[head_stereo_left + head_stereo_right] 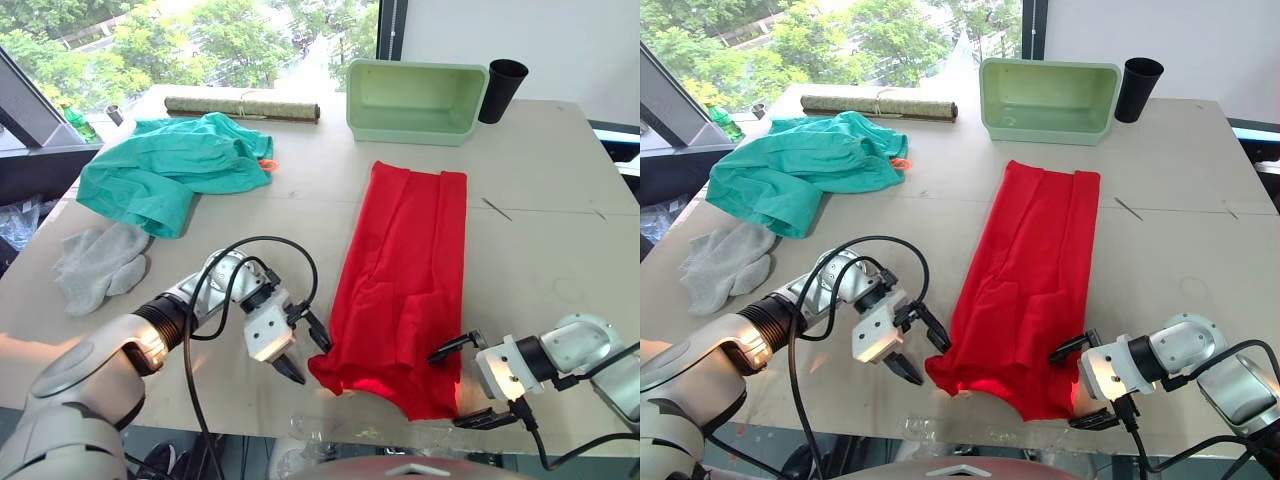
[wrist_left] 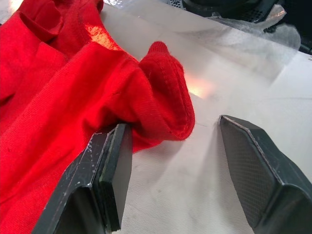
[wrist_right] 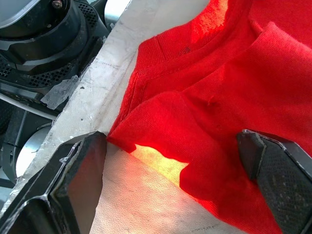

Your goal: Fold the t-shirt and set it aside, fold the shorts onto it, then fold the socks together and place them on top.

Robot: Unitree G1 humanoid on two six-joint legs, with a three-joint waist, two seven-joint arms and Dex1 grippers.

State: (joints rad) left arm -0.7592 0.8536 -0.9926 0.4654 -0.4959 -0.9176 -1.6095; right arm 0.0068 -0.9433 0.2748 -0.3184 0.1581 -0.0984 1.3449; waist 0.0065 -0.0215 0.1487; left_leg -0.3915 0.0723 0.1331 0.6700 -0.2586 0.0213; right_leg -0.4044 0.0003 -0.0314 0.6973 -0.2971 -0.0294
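**Both claws spread at the near end of the folded red shirt**

No brand, label or lettering can be read on anything.

The t-shirt lies as a long, narrow red strip on the table, running from 12 o'clock down to 6 o'clock, smooth at the far end and rumpled at the near end. The left gripper sits at its near corner, at about 9 o'clock of it, fingers spread, one pad touching the ribbed hem. The right gripper is at the opposite near corner, fingers wide apart around the edge.

The shorts, teal and crumpled, lie at 10 o'clock; the grey socks rest just below them.
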